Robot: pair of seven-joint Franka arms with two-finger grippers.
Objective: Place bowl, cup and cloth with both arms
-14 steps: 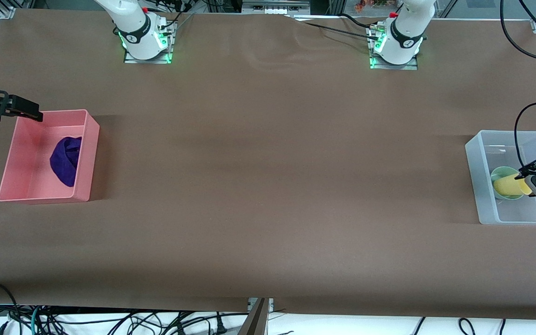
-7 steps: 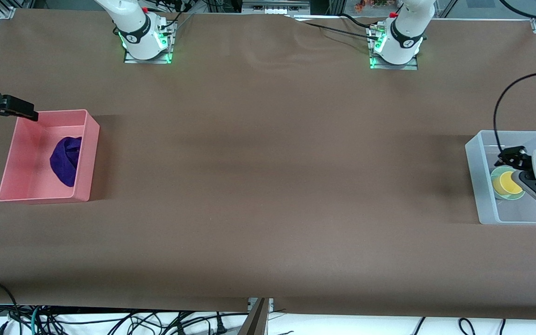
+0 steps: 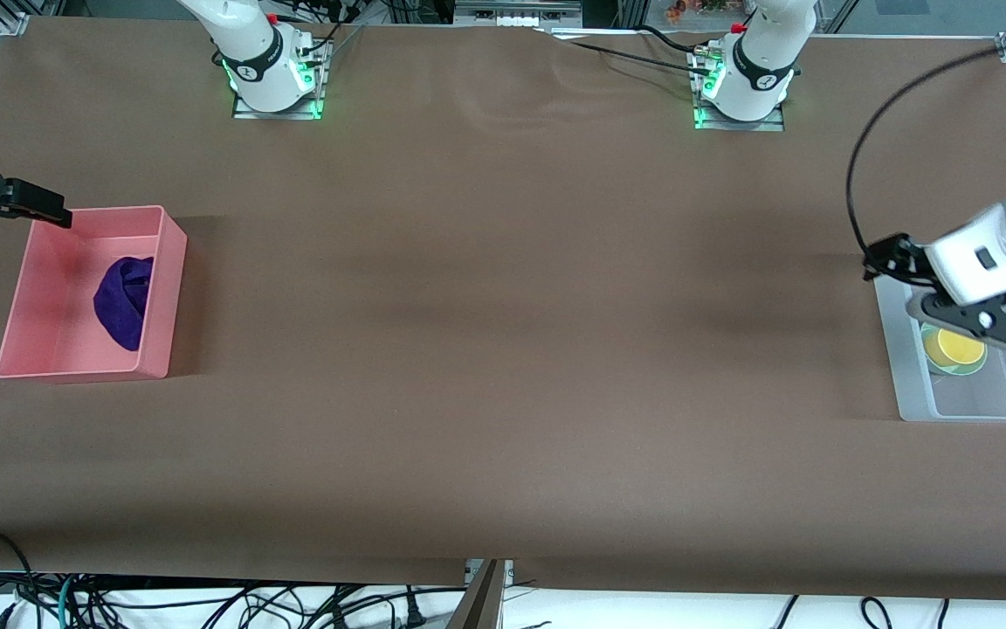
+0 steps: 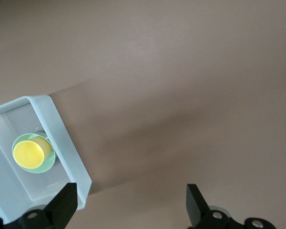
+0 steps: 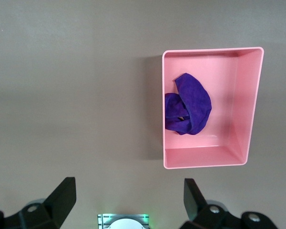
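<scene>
The yellow cup (image 3: 955, 348) stands upright inside the mint-green bowl (image 3: 947, 370), in a clear bin (image 3: 910, 384) at the left arm's end of the table. My left gripper (image 3: 983, 325) hangs open and empty above that bin. In the left wrist view the cup (image 4: 29, 153) and bowl (image 4: 49, 163) lie far below my open left gripper (image 4: 128, 207). The purple cloth (image 3: 123, 301) lies bunched in a pink bin (image 3: 168, 288) at the right arm's end. My right gripper (image 3: 49, 208) is open and empty above that bin's corner. The right wrist view shows the cloth (image 5: 188, 105) beneath it.
The brown table cover (image 3: 503, 349) stretches between the two bins. The arm bases (image 3: 272, 74) stand along the edge farthest from the front camera. Black cables (image 3: 861, 157) trail from the left arm. The right arm's base (image 5: 124, 222) shows in the right wrist view.
My left gripper let go of the tilted cup, which now stands upright in the bowl, then rose and drew back above the bin. My right gripper barely moved.
</scene>
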